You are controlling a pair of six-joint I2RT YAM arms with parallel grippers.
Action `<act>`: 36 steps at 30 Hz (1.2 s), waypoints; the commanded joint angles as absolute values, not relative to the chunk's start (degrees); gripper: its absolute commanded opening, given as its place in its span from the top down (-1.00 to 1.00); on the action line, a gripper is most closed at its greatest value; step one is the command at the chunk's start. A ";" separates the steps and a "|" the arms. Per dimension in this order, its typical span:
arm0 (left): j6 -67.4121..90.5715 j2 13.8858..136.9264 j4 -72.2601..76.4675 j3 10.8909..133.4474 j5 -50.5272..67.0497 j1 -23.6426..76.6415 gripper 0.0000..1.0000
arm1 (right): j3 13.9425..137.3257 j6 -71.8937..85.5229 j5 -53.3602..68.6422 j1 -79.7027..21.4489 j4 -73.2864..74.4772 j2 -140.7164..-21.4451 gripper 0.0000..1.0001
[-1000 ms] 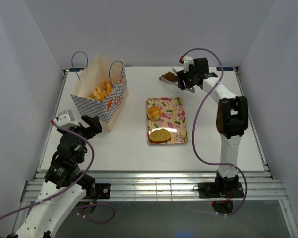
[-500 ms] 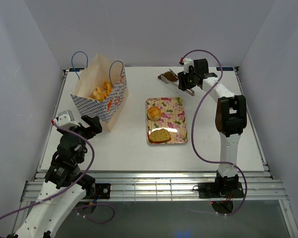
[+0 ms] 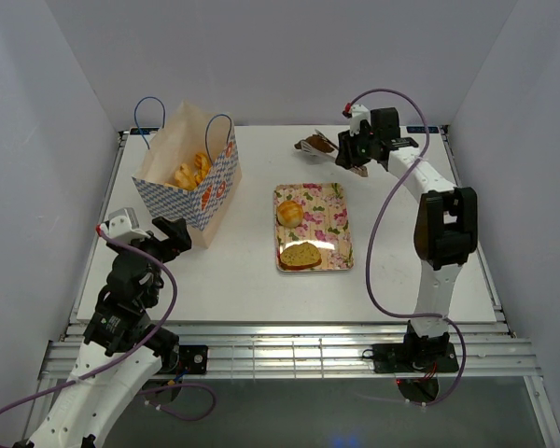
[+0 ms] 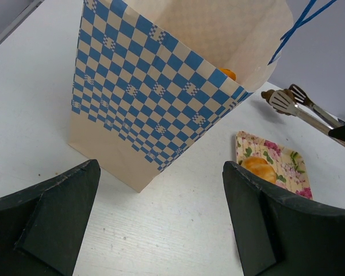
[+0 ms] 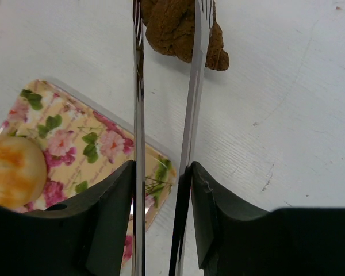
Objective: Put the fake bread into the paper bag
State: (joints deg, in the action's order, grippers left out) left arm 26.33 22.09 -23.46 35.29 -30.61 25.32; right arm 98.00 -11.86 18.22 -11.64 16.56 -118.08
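The paper bag [image 3: 191, 177] stands upright at the back left with golden breads [image 3: 192, 170] inside; in the left wrist view [image 4: 155, 86] it fills the upper left. My right gripper [image 3: 357, 149] is shut on metal tongs [image 5: 139, 86]. The tongs pinch a dark brown bread piece [image 5: 178, 29] near the table's back, right of the bag; it also shows in the top view [image 3: 315, 143]. A round bun [image 3: 290, 213] and a flat slice [image 3: 301, 255] lie on the floral tray [image 3: 334, 233]. My left gripper [image 4: 161, 195] is open and empty, near the bag's front corner.
The floral tray [image 5: 92, 138] lies just under and left of the tongs, with the bun [image 5: 11, 169] on it. The bag's blue cord handles [image 3: 149, 107] stick up. The tongs' tips [image 4: 287, 100] and the tray [image 4: 279, 164] show at the right of the left wrist view.
The right arm's elbow has swung to the right and the gripper has shifted slightly right. The tongs still hold the dark brown piece at the back. The left arm has not moved.
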 commanded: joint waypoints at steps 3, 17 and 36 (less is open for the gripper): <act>25.93 21.36 -22.94 35.24 -30.59 25.31 -0.96 | 93.44 -8.18 23.20 -13.09 11.25 -105.67 0.19; 26.10 22.15 -23.20 35.24 -31.03 25.31 -0.96 | 76.46 -2.99 19.60 -22.14 7.29 -83.95 0.19; 26.28 22.32 -23.20 35.16 -30.85 25.31 -0.96 | 89.55 3.86 22.85 -29.70 7.03 -79.44 0.24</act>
State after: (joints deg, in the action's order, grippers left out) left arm 26.35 22.24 -23.49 35.29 -30.68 25.30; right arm 83.77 2.13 21.37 -28.47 10.37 -78.39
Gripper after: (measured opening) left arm 0.979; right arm 0.448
